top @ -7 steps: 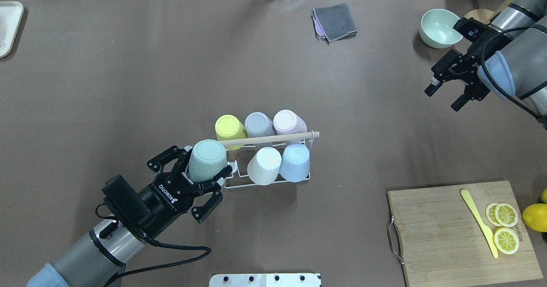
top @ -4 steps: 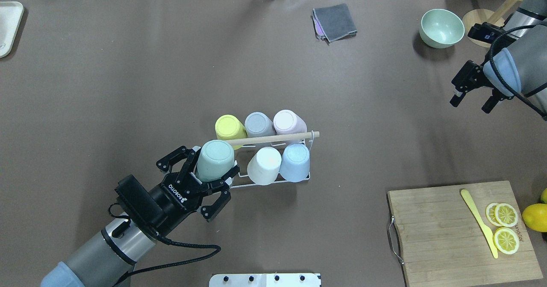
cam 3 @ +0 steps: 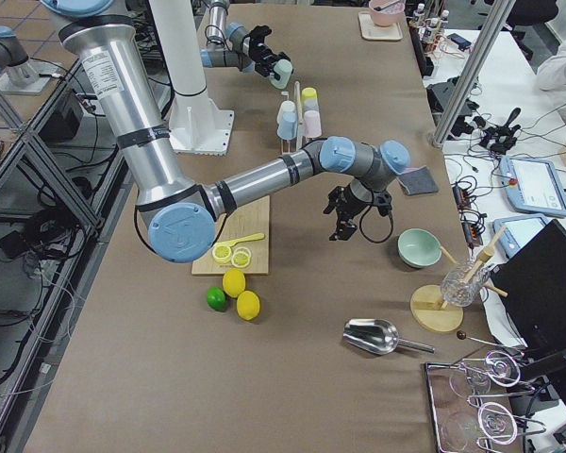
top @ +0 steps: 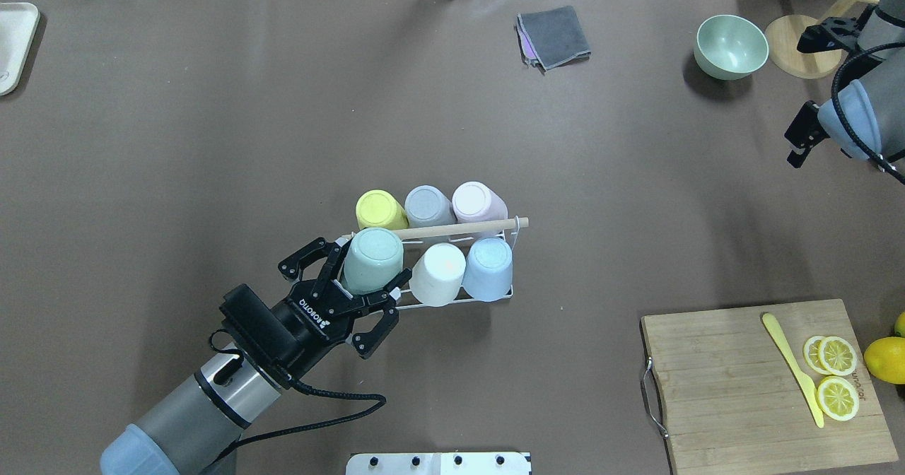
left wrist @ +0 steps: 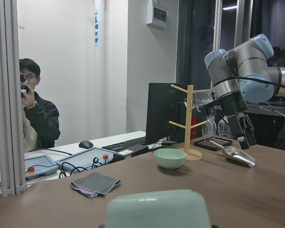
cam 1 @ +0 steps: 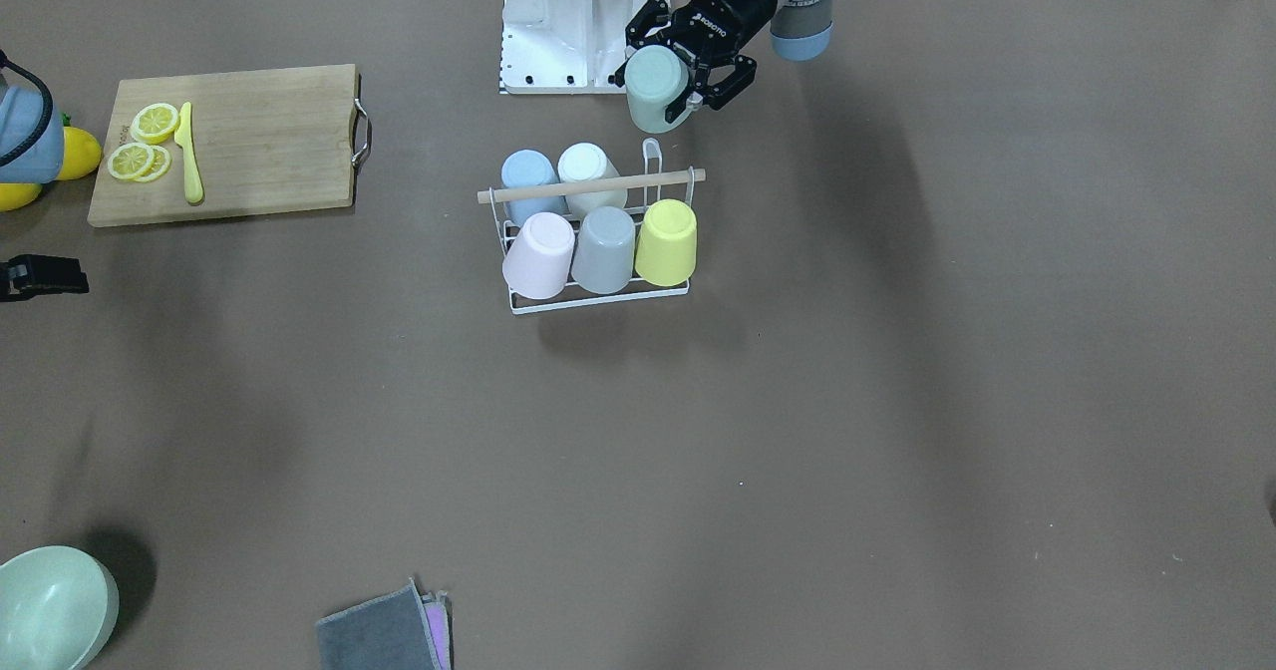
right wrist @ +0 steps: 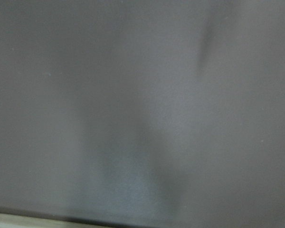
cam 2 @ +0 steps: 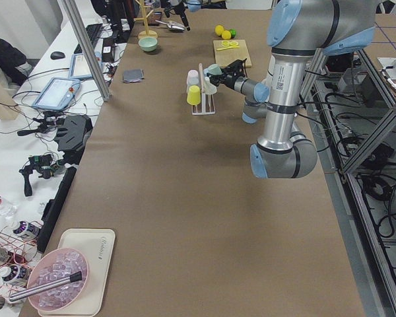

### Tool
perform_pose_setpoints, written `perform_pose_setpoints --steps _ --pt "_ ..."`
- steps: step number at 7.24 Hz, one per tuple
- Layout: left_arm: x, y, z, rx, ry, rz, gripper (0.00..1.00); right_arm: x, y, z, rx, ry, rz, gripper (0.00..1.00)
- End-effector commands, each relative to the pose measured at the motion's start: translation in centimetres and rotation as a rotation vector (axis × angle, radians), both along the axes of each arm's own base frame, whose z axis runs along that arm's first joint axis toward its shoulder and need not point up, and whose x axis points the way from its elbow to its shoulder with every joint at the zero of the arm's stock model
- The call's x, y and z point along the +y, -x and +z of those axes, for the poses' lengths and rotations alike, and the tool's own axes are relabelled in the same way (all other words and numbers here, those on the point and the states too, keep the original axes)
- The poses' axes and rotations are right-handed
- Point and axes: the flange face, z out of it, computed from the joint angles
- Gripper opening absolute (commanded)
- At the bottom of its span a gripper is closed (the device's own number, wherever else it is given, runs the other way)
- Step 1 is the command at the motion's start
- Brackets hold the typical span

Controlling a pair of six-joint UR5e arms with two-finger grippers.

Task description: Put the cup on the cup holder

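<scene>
Left gripper [top: 371,271]: clamped on the upside-down mint cup [top: 375,256], one finger on each side of its wall, the outer links splayed wide.
Writing on the hand: "ROBOTIQ" in white on the black body, readable from overhead and from across the table.
Mint cup: held in the air with its base up. From overhead it overlaps the near-left corner of the cup holder [top: 452,299] and the left end of the wooden rod [top: 459,230]. From across the table the bare upright prong [cam 1: 650,155] at that corner stands clear of the cup's rim.
Cup holder: mid-table, with five cups upside down on it. Yellow [top: 380,208], grey [top: 426,205] and pink [top: 475,201] are in the far row; white [top: 440,271] and blue [top: 489,266] are in the near row, the white just beside the held cup.
Right gripper [cam 3: 343,226]: up off the table at its right end, well apart from the holder; its fingers are apart.
Open room: wide bare brown table [top: 212,143] left of and beyond the holder.
Near edge: the robot's base plate [top: 438,463], and a wooden cutting board [top: 735,383] with lemon slices [top: 836,376] and a yellow knife [top: 792,369]; the print on its right edge is too small to read.
Far edge: grey cloth [top: 555,37], green bowl [top: 732,46], and a pale tray [top: 14,44] at the far-left corner.
</scene>
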Motion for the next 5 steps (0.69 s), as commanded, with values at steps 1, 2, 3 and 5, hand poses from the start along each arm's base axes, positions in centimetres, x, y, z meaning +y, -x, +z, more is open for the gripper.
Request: perform_pose_setpoints --steps 1,2,3,5 --pt "-0.4 -1.1 0.4 -0.017 0.002 -0.006 0.0 -0.2 -1.2 1.5 -0.001 -0.164 0.01 0.99" --pt "-0.7 -1.5 0.5 -0.023 0.003 -0.01 0.0 0.2 -1.5 2.4 -0.012 -0.226 0.012 0.99" --pt "-1.3 -1.6 0.5 -0.024 0.004 -0.021 0.0 0.8 -2.1 3.4 -0.025 -0.259 0.019 0.99" --pt "-1.5 -2.4 1.1 -0.038 0.006 -0.022 0.0 3.4 -3.0 5.1 -0.035 -0.268 0.021 0.99"
